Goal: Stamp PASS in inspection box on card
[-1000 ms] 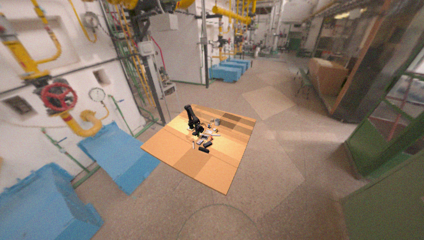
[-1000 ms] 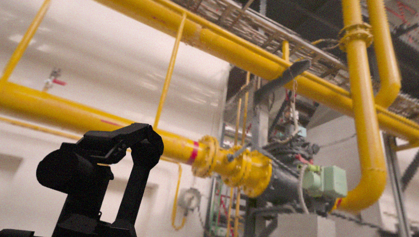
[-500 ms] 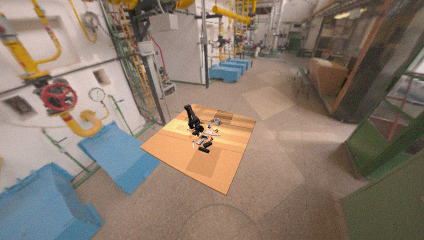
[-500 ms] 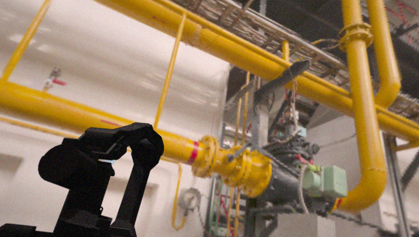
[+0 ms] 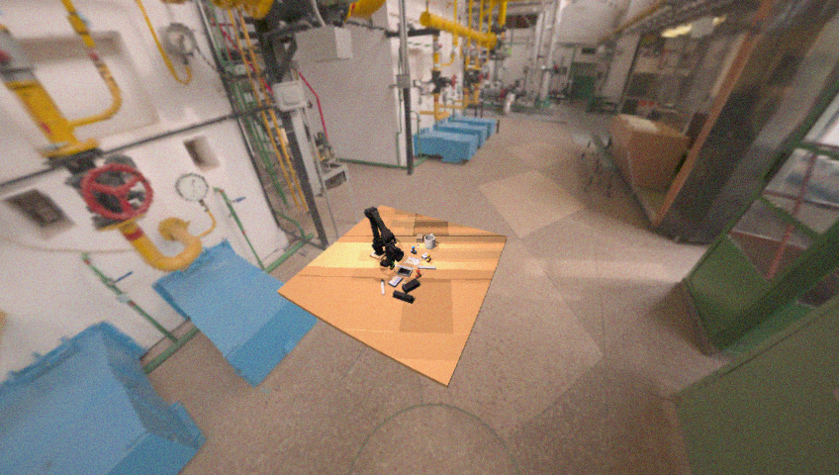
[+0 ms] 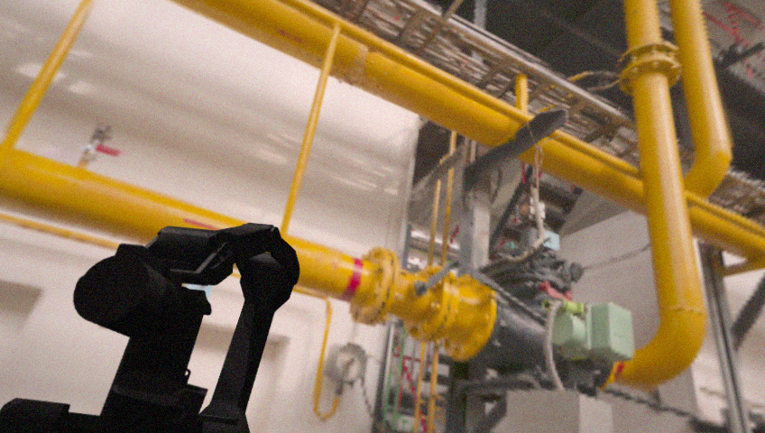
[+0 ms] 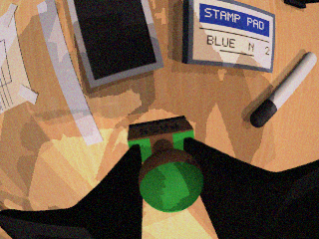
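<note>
while the ink pad (image 5: 404, 270) (image 7: 117, 37) lies apart, the claw (image 5: 392, 265) (image 7: 162, 147) pinches the green stamp (image 7: 170, 185).

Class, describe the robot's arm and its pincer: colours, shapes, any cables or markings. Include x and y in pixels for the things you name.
The matte black jointed arm (image 5: 379, 231) (image 6: 247, 327) has chunky segments and rounded joint housings. Its black two-fingered pincer (image 7: 162, 147) has broad fingers narrowing toward their tips. I can make out no cables or markings on either.
</note>
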`<state>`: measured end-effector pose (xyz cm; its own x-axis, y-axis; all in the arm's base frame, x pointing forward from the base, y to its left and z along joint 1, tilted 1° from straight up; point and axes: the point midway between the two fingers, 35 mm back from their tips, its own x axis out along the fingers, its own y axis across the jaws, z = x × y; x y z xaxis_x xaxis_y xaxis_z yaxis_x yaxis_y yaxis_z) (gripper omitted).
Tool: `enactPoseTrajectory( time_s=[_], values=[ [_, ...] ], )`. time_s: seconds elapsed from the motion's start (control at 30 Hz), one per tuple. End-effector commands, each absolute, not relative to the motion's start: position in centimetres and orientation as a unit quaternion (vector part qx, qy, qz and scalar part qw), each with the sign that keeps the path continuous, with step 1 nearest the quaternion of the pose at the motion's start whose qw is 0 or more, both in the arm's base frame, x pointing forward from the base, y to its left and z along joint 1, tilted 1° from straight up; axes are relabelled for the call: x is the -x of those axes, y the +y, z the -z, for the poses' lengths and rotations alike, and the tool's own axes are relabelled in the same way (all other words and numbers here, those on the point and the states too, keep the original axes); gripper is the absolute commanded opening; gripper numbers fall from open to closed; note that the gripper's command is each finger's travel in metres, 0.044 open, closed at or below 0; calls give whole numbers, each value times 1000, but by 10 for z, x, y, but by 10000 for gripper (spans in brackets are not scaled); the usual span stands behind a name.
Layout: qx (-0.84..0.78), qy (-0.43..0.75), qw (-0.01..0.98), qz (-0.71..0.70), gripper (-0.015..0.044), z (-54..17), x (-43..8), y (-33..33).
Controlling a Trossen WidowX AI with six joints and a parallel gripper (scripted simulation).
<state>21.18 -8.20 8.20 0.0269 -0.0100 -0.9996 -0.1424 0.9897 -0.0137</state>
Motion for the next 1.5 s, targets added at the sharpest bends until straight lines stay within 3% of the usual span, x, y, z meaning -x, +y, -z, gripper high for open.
enactPoseTrajectory(
  time_s=[0.0,1.47],
  values=[
    [55,695,715,-48,0,-85,-212,-82],
    [55,695,715,-48,0,-107,-210,-81]
  ],
)
